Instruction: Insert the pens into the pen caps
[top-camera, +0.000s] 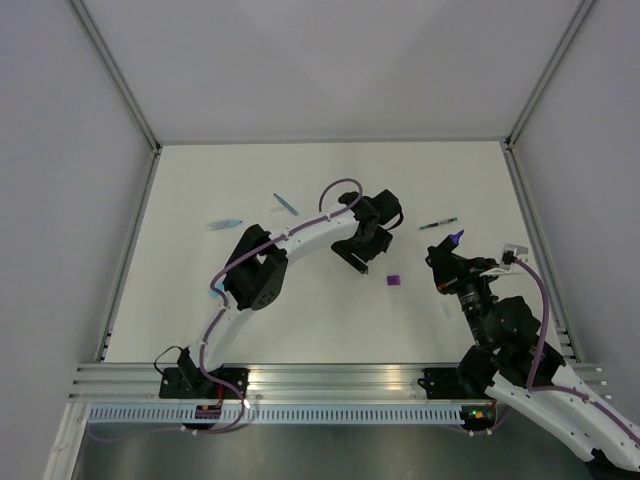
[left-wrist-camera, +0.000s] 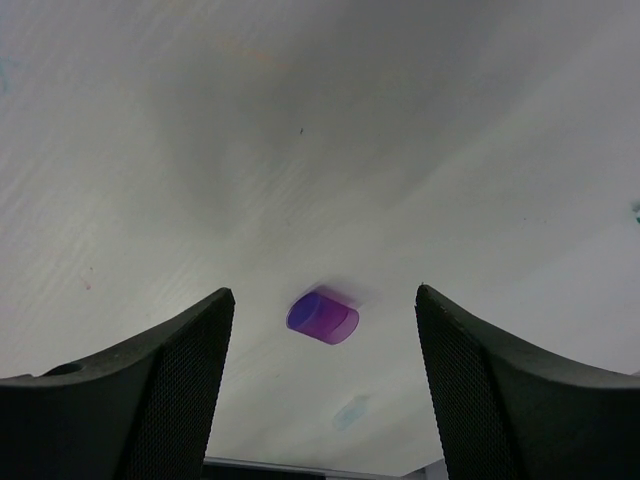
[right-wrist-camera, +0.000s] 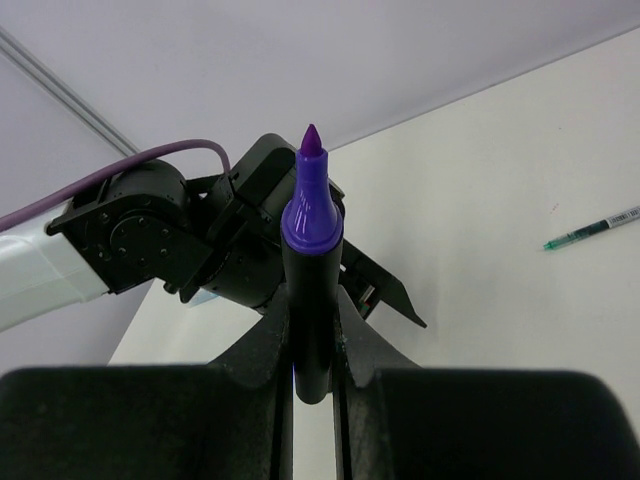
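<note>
Noted left gripper low over the middle of the worktop, jaws spread wide and holding nothing. Seen through the left wrist camera: purple cap on its side on the bare surface, framed between the two jaws and touching neither. Placed from above, same purple cap just beside that gripper, on the side toward the right edge. Found right gripper near the right edge, closed narrow on the black-and-purple marker, uncapped purple tip pointing away from the near edge. Logged thin green pen flat on the worktop just beyond that tip, light blue marker toward the left edge, and slim bluish pen further toward the far edge.
</note>
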